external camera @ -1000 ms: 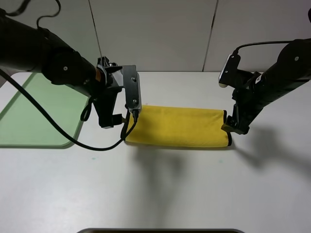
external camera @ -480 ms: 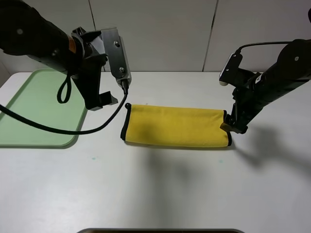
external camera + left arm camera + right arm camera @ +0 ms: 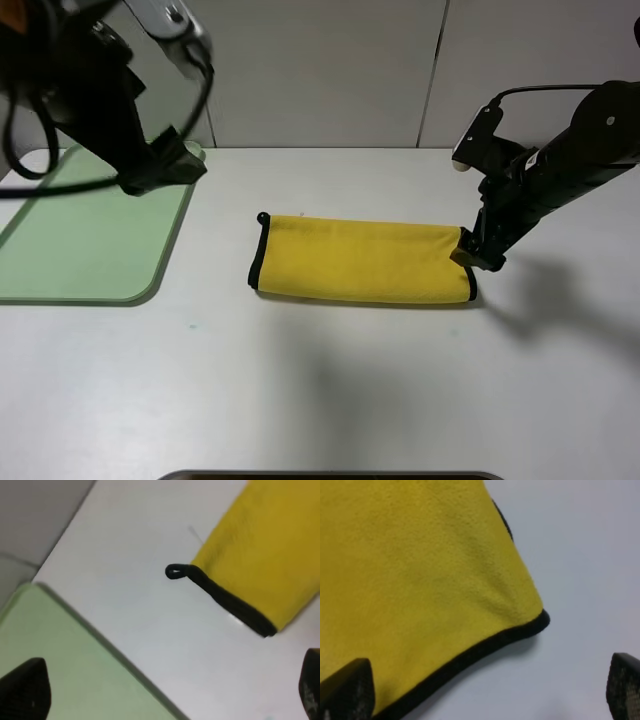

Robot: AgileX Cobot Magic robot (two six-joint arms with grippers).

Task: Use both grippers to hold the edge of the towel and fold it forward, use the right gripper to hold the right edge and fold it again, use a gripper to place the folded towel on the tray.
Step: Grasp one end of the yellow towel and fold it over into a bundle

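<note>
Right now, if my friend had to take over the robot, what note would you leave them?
Left gripper: open, empty, raised above the tray near its right rim.
Right gripper: open, at the right end of the towel, not closed on it.
Towel: on the table, right of the tray, folded once into a long strip.
Done: the first fold.
Left: Right gripper takes the right edge and folds again; then a gripper puts the towel on the tray.

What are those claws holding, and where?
Nothing. The left gripper hangs open by the tray; the right gripper is open at a corner of the towel.
</note>
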